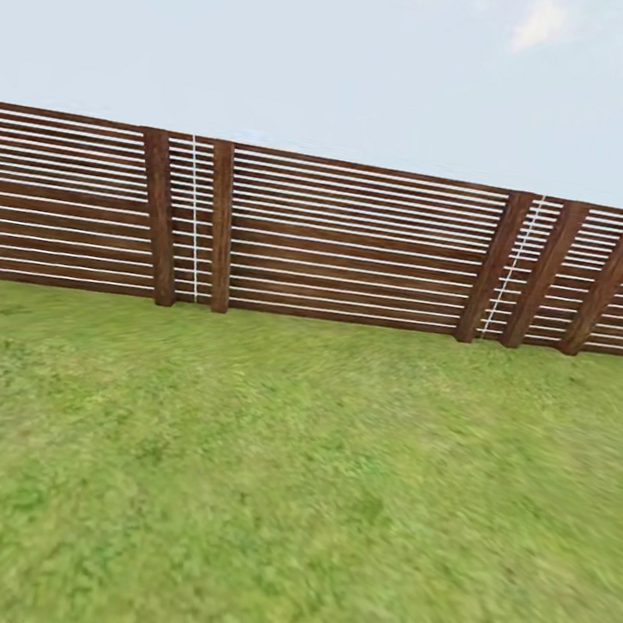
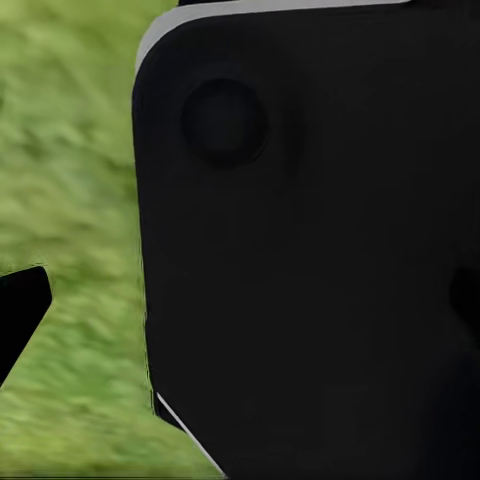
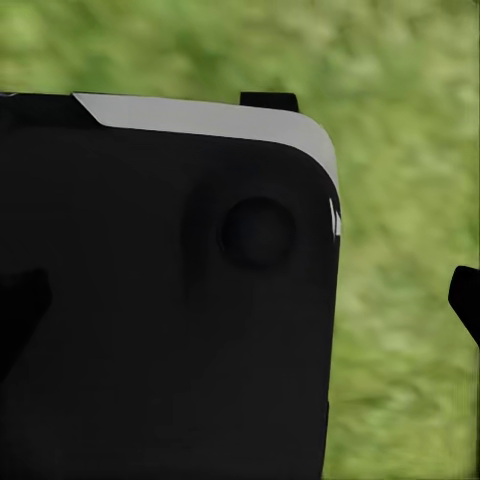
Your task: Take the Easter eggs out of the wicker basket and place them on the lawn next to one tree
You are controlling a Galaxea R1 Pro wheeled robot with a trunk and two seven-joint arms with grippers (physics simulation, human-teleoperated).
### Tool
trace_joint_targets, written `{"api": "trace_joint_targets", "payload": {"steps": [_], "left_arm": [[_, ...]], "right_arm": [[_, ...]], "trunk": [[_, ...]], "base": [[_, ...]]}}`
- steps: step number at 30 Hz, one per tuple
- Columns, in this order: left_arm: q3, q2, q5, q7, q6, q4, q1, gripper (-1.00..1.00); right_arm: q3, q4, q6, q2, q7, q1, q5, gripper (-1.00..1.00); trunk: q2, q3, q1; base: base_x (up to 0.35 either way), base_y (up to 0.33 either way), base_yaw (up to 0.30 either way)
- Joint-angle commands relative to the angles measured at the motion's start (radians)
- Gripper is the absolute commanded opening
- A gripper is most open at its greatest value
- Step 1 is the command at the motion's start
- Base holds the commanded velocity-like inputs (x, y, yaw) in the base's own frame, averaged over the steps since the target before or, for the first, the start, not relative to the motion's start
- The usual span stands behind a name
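- Head view: lawn (image 1: 282, 489) across the whole foreground, mottled green, bare as far as the fence (image 1: 323, 243).
- No eggs, basket or tree in sight; location of all three unknown from these views.
- Fence: dark brown posts, thin horizontal slats, running the full width at the far edge of the grass; pale sky above.
- Judged stage: in transit or searching, with no egg lifted out yet as far as can be told.
- Risk: heading straight for the fence, away from the basket; cause, nothing of the task in sight to steer by.
- Risk: settling on the wrong tree later; cause, no tree visible now to fix a choice.
- Risk: base contact with the fence if driven on without turning.
- Left wrist view: dark robot body panel (image 2: 310, 250) across most of the picture, grass beside it; black tip of a left finger (image 2: 20, 315) at the edge.
- Right wrist view: same sort of dark panel (image 3: 165, 290), grass beyond; black right finger (image 3: 466, 300) at the edge.
- Opening of either gripper: cannot tell. Nothing seen held or touched.
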Motion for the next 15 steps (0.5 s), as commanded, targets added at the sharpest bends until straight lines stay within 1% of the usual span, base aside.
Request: {"api": "trace_joint_targets", "payload": {"steps": [1,2,5,6,7,9,11,15], "left_arm": [[0.001,0.003,0.000,0.000,0.000,0.000,0.000,1.00],[0.001,0.006,-0.001,0.000,0.000,0.000,0.000,1.00],[0.002,0.054,-0.006,0.000,0.000,0.001,0.000,1.00],[0.002,0.061,-0.006,0.000,0.000,0.001,0.000,1.00],[0.001,0.079,-0.007,0.000,0.000,0.001,0.000,1.00],[0.001,0.093,-0.008,0.000,0.000,0.001,0.000,1.00],[0.001,0.100,-0.008,0.001,0.000,0.001,0.000,1.00],[-0.001,0.098,-0.008,0.001,0.000,0.000,0.000,1.00]], "right_arm": [[0.001,0.000,-0.003,0.000,-0.001,0.000,0.001,1.00],[0.001,0.000,-0.003,0.000,-0.001,0.000,0.001,1.00],[0.001,-0.001,-0.003,0.000,-0.001,0.000,0.001,1.00],[0.001,-0.001,-0.003,0.000,-0.001,0.000,0.001,1.00],[0.001,-0.001,-0.003,0.001,-0.001,0.000,0.001,1.00],[0.001,-0.001,-0.003,0.001,-0.001,0.000,0.001,1.00],[0.001,-0.001,-0.004,0.001,-0.001,0.000,0.001,1.00],[0.001,-0.001,-0.004,0.002,-0.001,0.000,0.001,1.00]], "trunk": [[0.000,-0.002,0.000],[0.000,-0.003,0.000],[0.000,-0.007,0.000],[0.000,-0.008,0.000],[0.000,-0.009,0.000],[0.000,-0.011,0.000],[0.000,-0.013,0.000],[0.000,-0.017,0.000]], "base": [[0.000,0.000,0.226],[0.000,0.000,0.227],[0.000,0.000,0.230],[0.000,0.000,0.231],[0.000,0.000,0.232],[0.000,0.000,0.232],[0.000,0.000,0.233],[0.000,0.000,0.233]]}}
